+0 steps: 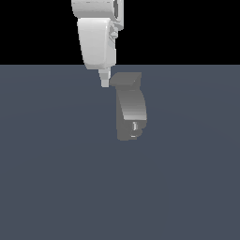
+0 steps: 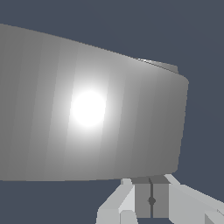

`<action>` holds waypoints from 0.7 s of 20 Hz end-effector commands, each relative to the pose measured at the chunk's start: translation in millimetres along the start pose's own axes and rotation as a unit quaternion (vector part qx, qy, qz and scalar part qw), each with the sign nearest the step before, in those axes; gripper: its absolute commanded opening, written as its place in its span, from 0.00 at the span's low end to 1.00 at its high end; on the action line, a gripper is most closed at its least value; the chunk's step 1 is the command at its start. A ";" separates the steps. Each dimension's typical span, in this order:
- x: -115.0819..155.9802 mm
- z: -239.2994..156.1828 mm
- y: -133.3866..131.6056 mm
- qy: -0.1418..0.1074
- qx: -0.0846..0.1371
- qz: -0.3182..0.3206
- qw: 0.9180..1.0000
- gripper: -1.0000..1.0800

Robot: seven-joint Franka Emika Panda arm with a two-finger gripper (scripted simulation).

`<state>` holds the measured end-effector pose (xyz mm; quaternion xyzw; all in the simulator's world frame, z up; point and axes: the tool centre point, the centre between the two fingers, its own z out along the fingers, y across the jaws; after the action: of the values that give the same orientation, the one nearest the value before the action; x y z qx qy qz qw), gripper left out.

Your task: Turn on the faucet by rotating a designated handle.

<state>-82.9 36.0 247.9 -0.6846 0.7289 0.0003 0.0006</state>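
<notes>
The faucet (image 1: 131, 108) stands upright on the floor in the middle of the exterior view, with a curved shiny grey body and a dark base. Its flat handle (image 1: 125, 78) lies across the top and points toward the exterior view's left. My gripper (image 1: 105, 83) hangs from the white arm with its fingertips right beside the handle's left end, at the same height; I cannot tell if they touch. The fingers are shut with nothing between them. In the wrist view the faucet's shiny curved surface (image 2: 87, 113) fills most of the frame, just beyond the shut fingertips (image 2: 151, 199).
The flat blue-grey floor (image 1: 56, 178) spreads all around the faucet. The white arm's wrist (image 1: 97, 42) comes down from above, just to the exterior view's left of the faucet.
</notes>
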 end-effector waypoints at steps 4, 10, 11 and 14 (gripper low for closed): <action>38.0 -0.2 1.3 0.000 0.000 0.008 1.000 0.00; 74.0 -0.4 3.6 0.000 0.000 0.009 1.000 0.00; 80.2 -0.4 4.0 0.000 0.000 0.009 1.000 0.00; 98.4 -0.5 5.1 0.001 0.000 0.009 1.000 0.00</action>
<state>-91.5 -38.7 248.1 -0.6881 0.7256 0.0003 0.0000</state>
